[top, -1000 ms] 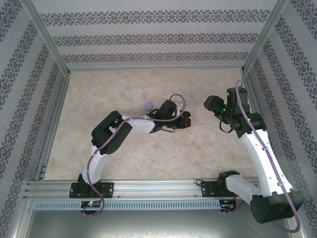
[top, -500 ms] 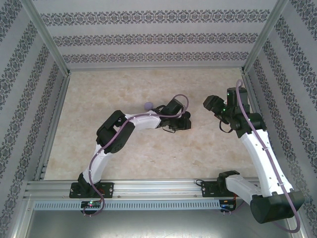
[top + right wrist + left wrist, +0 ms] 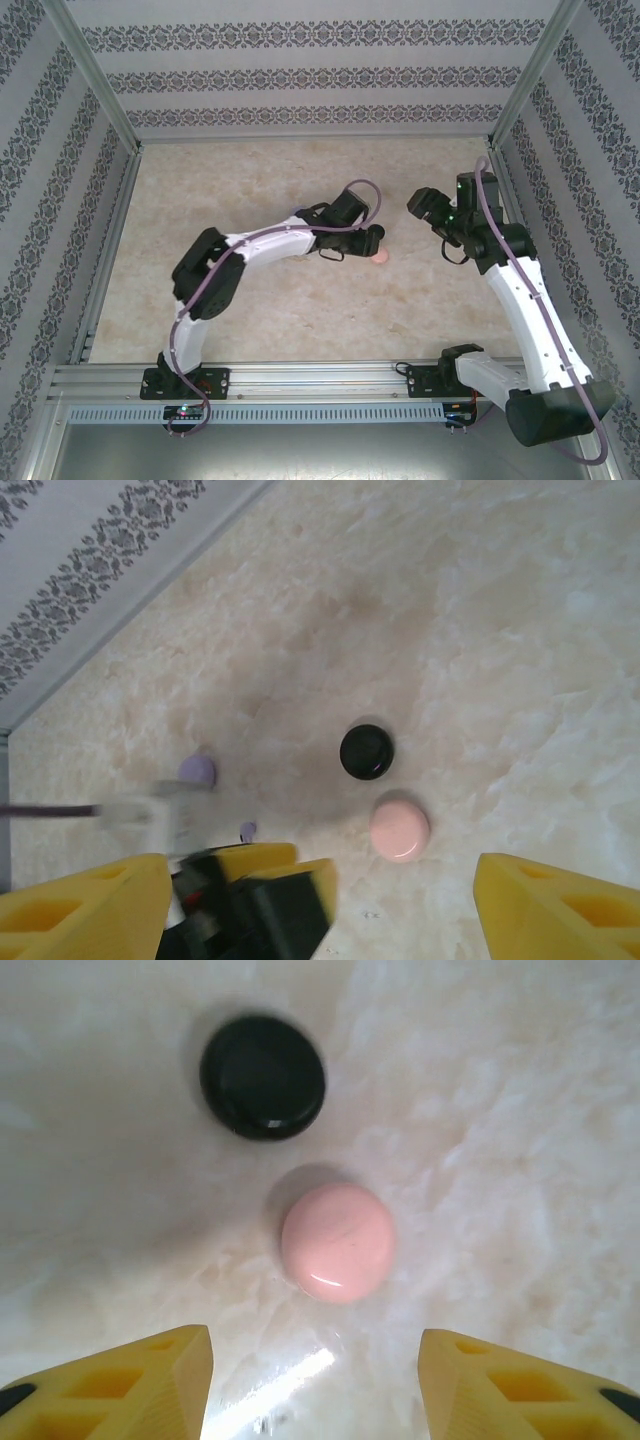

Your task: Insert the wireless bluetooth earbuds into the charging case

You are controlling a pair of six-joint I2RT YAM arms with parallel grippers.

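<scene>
A round pink charging case [image 3: 337,1242] lies shut on the marble table, just ahead of my left gripper [image 3: 315,1352]. That gripper is open, with nothing between its yellow fingers [image 3: 150,1380]. Beyond the pink case sits a round black case [image 3: 262,1077], also shut. From above, the left gripper [image 3: 372,240] hovers beside the pink case [image 3: 381,258]. My right gripper [image 3: 425,205] is open and raised, looking down on the pink case [image 3: 400,829], the black case [image 3: 366,751], a lilac case [image 3: 197,770] and one tiny lilac earbud [image 3: 248,831] beside the left gripper.
Patterned walls and metal posts [image 3: 515,100] enclose the table. The left forearm [image 3: 280,240] stretches across the middle. Bare marble [image 3: 200,190] lies to the far left and at the front.
My left gripper has gone from shut to open, and the pink case now lies free in front of it. The left forearm has swung up over the lilac case. The right arm has barely moved.
</scene>
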